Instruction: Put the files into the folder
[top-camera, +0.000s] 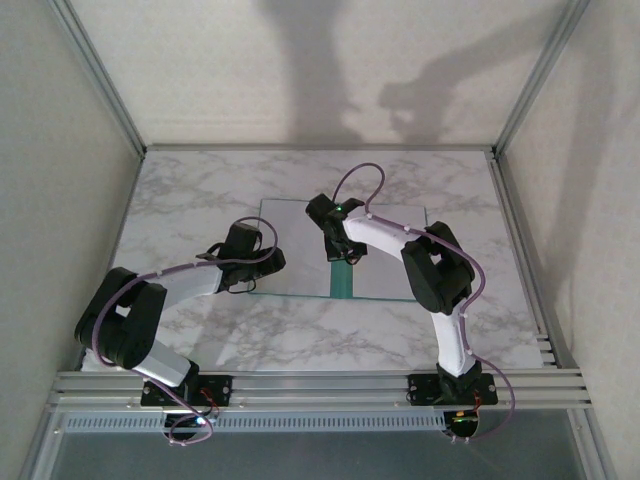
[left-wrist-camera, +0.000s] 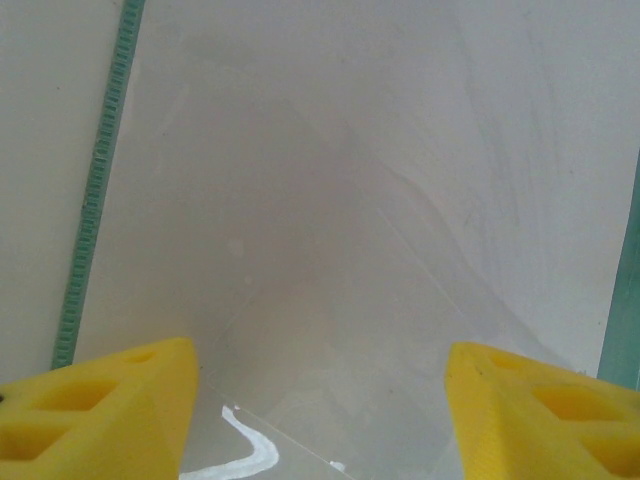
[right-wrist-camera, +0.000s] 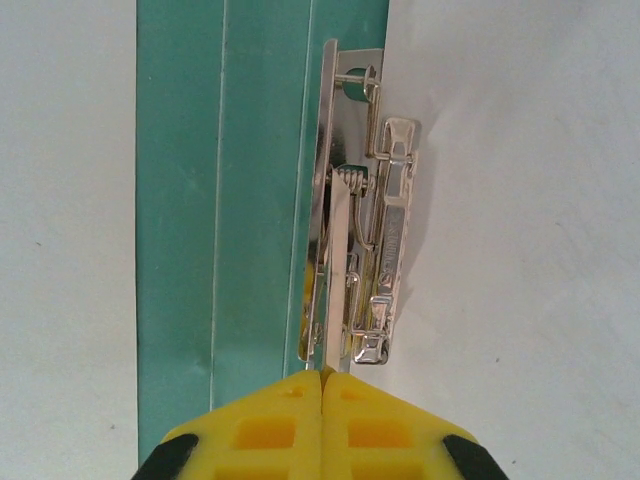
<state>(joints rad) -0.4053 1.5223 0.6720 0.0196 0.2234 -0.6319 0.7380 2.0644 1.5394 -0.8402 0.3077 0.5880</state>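
Folder (top-camera: 342, 283) lies open and flat mid-table, long side running left to right, on the marble tabletop (top-camera: 200, 190). Card is teal-green, thin, and mostly covered: from above only a narrow teal strip shows at the spine, plus a thin teal line along the near edge. Files (top-camera: 295, 215) are plain white sheets, one laid over each leaf, edges roughly square to the folder. Right wrist view: folder (right-wrist-camera: 250, 200) spine shows as a teal band with two faint crease lines running along it, files (right-wrist-camera: 500, 250) white on both sides of it. Metal clip (right-wrist-camera: 365, 200), bright steel with a spring and a lever, sits at the spine's right edge, partly over the right sheet. Right gripper (right-wrist-camera: 322, 385) is clenched, yellow fingers pressed together with no gap; the clip's thin bar runs down to their seam, and whether it is pinched between them cannot be told. From above the right gripper (top-camera: 338, 252) hangs over the spine. Left gripper (top-camera: 260, 262) sits over the left leaf. Left wrist view: left gripper (left-wrist-camera: 320, 400) is released, fingers spread wide above the files (left-wrist-camera: 350, 200), teal folder (left-wrist-camera: 100, 180) edging visible at both sides of the sheet.
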